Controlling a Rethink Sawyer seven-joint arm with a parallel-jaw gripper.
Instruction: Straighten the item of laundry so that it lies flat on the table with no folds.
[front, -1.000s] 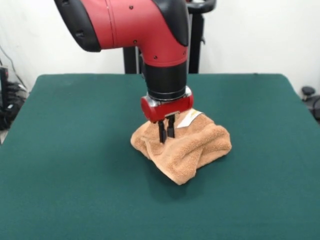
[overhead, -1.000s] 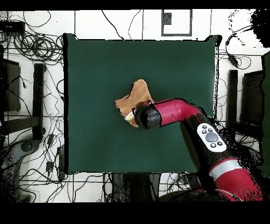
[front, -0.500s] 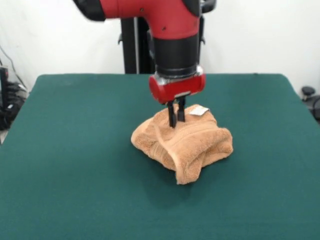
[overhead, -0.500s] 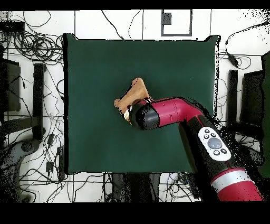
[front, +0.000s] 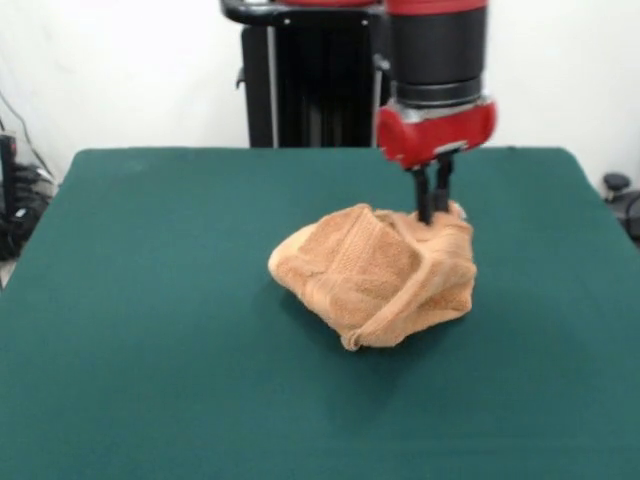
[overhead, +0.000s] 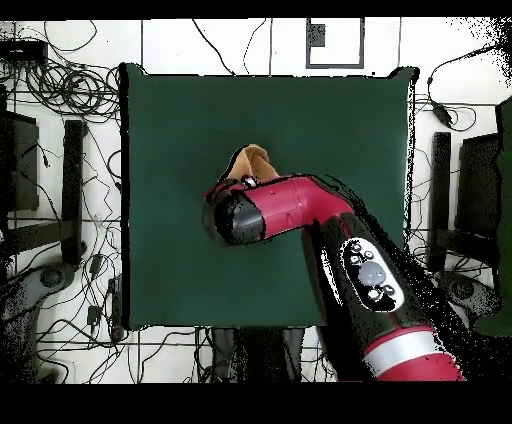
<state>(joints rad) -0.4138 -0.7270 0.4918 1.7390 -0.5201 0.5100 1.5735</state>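
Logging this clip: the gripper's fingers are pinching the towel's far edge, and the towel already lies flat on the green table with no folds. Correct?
Not flat. The front view shows the towel bunched in a rumpled heap with folds on the table. The rest holds: the gripper has its fingers pinched on the towel's far edge.

Even, bright, diffuse light fills the front view, with no hard highlights on the worktop (front: 150, 330), whose green felt reads matte and free of glare. The towel (front: 380, 272) throws only a soft, faint shadow on the felt just beside its near side, which suggests light from above. The white wall behind is nearly washed out. The red shell above the pincer (front: 431, 210) shows a mild sheen and slightly smeared outlines, while the towel's terry texture stays fairly crisp. In the overhead view the worktop (overhead: 170, 130) looks darker and flat, and the arm's (overhead: 290, 208) red casing carries a few pale reflections.
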